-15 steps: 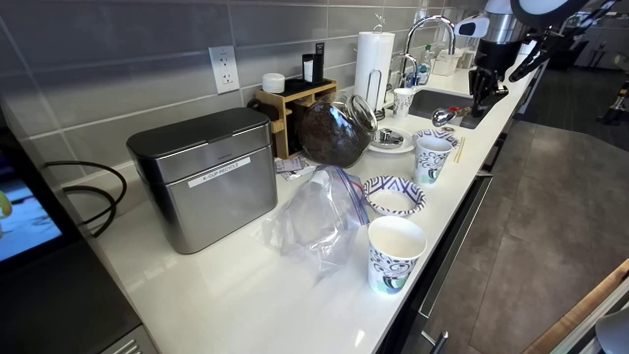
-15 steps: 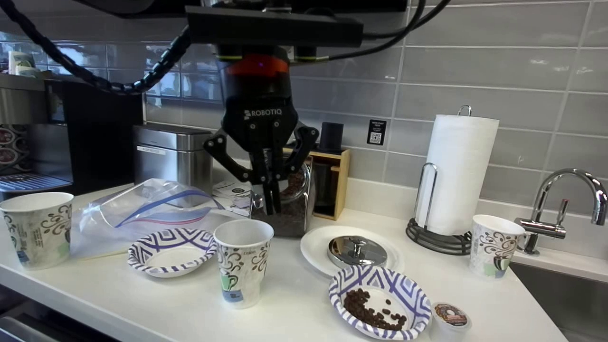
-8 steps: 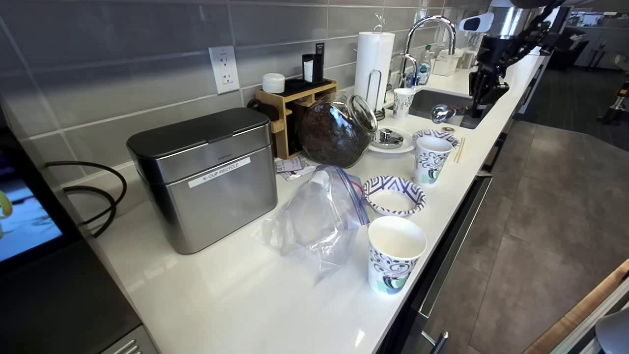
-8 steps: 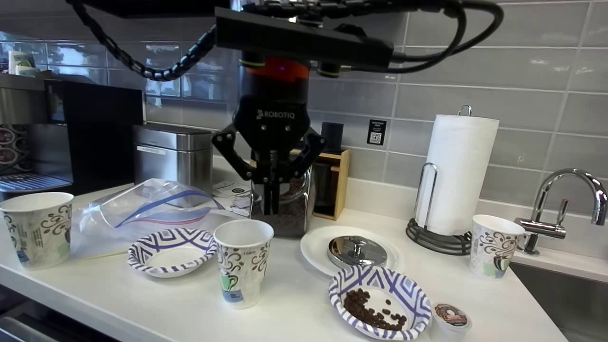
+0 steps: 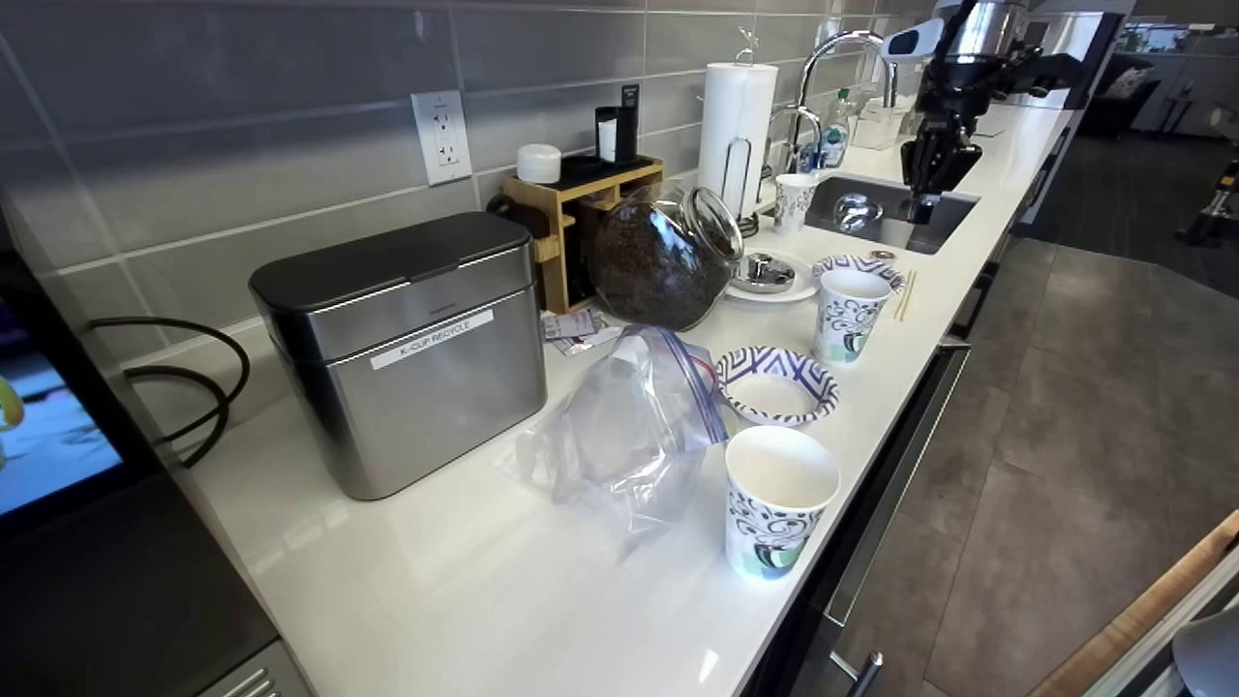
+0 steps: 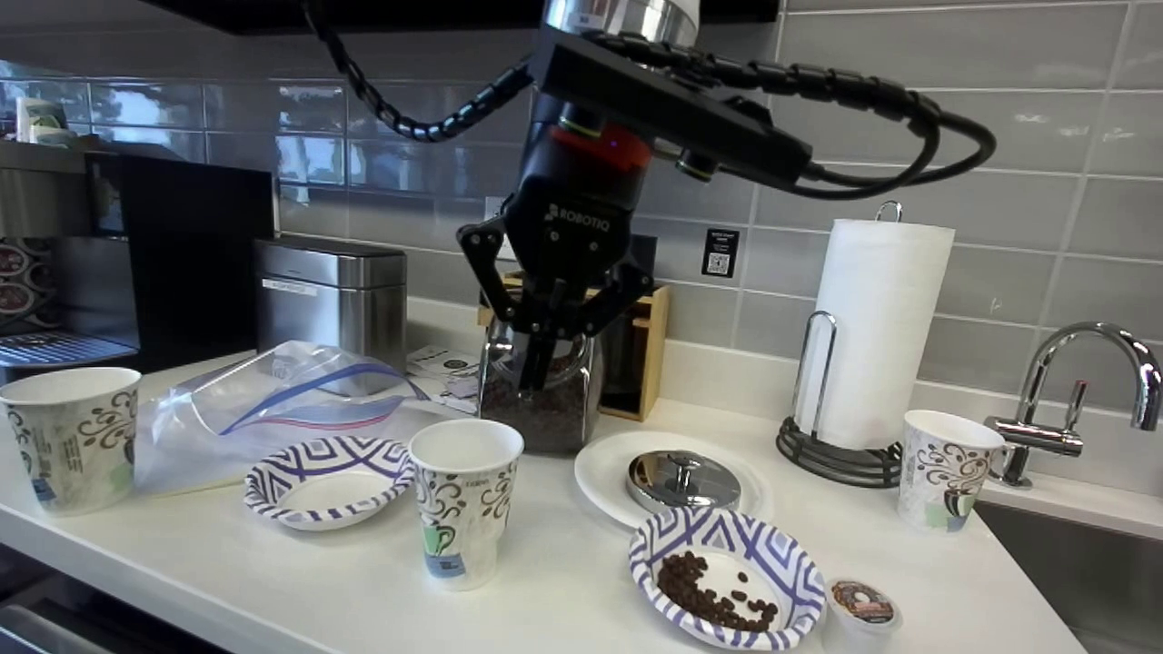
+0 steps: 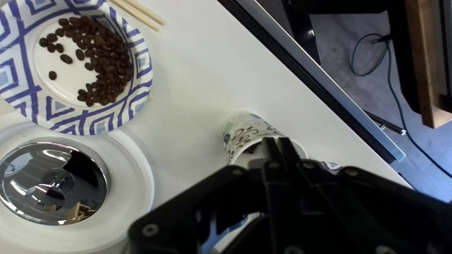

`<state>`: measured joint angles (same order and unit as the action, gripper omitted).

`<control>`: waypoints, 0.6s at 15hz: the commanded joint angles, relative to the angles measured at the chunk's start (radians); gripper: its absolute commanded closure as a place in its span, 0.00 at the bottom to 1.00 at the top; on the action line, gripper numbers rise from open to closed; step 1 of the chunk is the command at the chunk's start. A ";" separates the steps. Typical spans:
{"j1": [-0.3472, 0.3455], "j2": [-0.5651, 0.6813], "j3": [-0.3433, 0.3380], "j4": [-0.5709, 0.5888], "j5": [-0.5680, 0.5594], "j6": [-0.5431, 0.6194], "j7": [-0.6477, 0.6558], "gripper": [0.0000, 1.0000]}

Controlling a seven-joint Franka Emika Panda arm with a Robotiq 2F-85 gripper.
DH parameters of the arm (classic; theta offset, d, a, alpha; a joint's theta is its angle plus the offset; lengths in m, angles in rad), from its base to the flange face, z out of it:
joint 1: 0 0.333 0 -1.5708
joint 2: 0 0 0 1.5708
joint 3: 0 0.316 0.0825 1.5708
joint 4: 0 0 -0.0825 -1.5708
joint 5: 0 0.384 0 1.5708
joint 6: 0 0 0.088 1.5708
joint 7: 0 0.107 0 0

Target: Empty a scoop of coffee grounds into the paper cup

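Desk (image 6: 563,581) by tiled wall (image 6: 999,218) | end effector (image 6: 534,371) pinched narrow, holding metal scoop (image 5: 858,213) (load hidden) | I'd centre it over patterned paper cup (image 6: 463,518), tip slowly

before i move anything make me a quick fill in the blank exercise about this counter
In the wrist view, a patterned paper bowl holds coffee ____.
The label on the steel bin reads ____ RECYCLE.
A chrome lid rests on a white ____.
In an exterior view, the metal scoop shows just to the picture's ____ of the claw.

Missing words: beans; K-CUP; plate; left.
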<state>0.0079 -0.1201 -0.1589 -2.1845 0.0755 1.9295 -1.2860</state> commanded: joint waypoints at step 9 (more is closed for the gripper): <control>-0.068 0.282 0.071 0.372 0.076 -0.385 0.079 0.96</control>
<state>-0.0316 0.1636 -0.1184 -1.8126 0.1553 1.5448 -1.2099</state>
